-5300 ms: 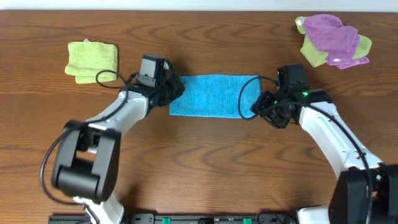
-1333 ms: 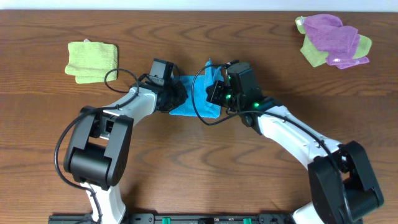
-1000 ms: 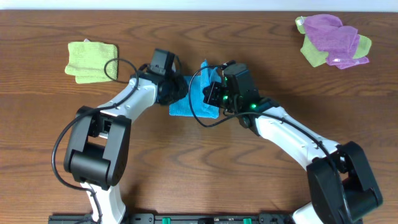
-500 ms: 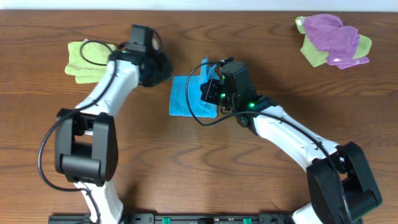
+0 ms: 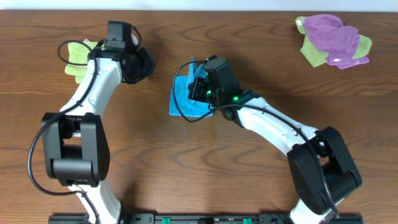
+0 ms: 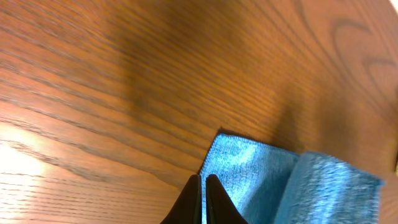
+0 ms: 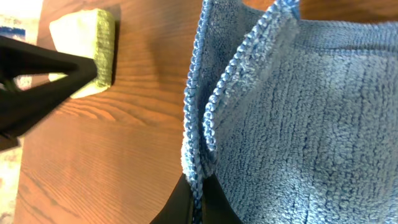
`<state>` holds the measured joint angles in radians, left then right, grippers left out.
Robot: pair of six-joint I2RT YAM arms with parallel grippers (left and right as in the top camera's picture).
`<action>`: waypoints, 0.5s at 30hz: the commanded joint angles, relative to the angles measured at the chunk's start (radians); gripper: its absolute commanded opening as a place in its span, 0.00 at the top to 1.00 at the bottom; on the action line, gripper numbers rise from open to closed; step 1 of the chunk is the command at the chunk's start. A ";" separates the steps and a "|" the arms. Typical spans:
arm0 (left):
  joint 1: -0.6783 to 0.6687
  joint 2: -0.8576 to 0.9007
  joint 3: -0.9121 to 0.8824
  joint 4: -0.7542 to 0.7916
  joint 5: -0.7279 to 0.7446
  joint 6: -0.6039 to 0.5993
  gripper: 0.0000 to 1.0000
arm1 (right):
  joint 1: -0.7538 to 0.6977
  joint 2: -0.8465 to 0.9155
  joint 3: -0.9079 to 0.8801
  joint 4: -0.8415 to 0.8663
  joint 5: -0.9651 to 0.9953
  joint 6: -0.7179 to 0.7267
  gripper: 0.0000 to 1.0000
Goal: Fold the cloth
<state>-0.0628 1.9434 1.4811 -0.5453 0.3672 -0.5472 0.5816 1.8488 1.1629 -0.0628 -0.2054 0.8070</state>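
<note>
The sky-blue cloth (image 5: 181, 103) lies doubled over left of the table's centre. My right gripper (image 5: 194, 87) hovers over its upper right part, shut on the stitched edges (image 7: 198, 149), which rise pinched between the black fingers (image 7: 214, 208). In that wrist view the rest of the cloth (image 7: 311, 118) spreads to the right below. My left gripper (image 5: 143, 65) is up and to the left of the cloth, apart from it. Its fingers (image 6: 194, 200) are pressed together with nothing between them, and the cloth's corner (image 6: 261, 171) shows beyond their tips.
A light-green folded cloth (image 5: 77, 60) lies at the far left, partly under my left arm, and shows too in the right wrist view (image 7: 93, 53). A purple cloth (image 5: 333, 36) sits on another green one at the far right corner.
My left gripper has drawn away from the cloth, up and left toward the green cloth. My right gripper has carried the held edge further left over the cloth.
</note>
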 commanded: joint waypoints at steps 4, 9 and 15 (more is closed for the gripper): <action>0.028 -0.042 0.024 -0.003 -0.011 0.020 0.95 | 0.020 0.039 0.021 -0.005 0.006 -0.012 0.99; 0.035 -0.042 0.026 -0.004 -0.010 0.020 0.95 | 0.036 0.058 0.021 -0.005 0.007 -0.012 0.99; 0.039 -0.042 0.026 -0.004 -0.008 0.020 0.94 | 0.049 0.075 0.021 0.000 0.006 -0.011 0.99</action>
<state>-0.0334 1.9316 1.4811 -0.5457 0.3660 -0.5446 0.6182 1.9137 1.1633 -0.0650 -0.2054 0.8066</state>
